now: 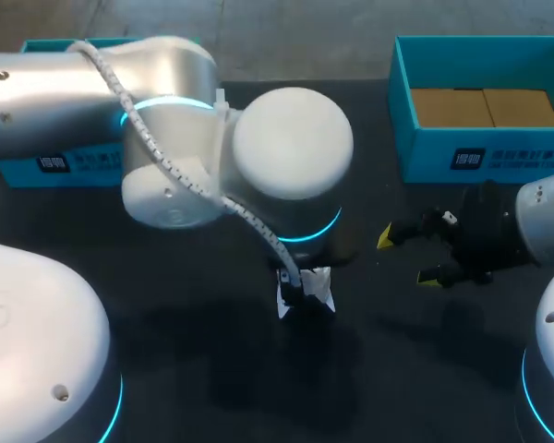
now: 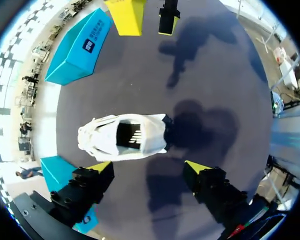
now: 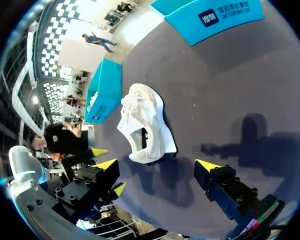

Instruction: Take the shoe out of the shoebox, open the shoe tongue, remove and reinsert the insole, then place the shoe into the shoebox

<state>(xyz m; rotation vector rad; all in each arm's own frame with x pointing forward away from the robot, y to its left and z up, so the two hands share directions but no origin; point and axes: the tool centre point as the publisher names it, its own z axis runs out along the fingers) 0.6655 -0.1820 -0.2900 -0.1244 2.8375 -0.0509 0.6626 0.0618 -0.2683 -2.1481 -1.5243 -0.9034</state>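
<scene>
Big white joints of the left arm filled the upper left and ctr of the head view. They hid most of the shoe, which showed only as a white scrap just below ctr. Wrist views gave more: the white shoe stood on its sole on the dark table, out of the box. It was well apart from the teal shoebox at upper right, whose cardboard floor lay bare. Straight over the shoe hung the left gripper, fingers wide apart, nothing btwn them, not touching it. At mid-right sat the right gripper, also spread and empty, w/ the shoe ahead of it. So step one looked done, imo. The shoe's mouth gaped, but I couldn't tell if the tongue had been pulled open, nor whether the insole was in; something pale and striped showed inside. Left to do, as I judged: insole out and back, then shoe into the box.
</scene>
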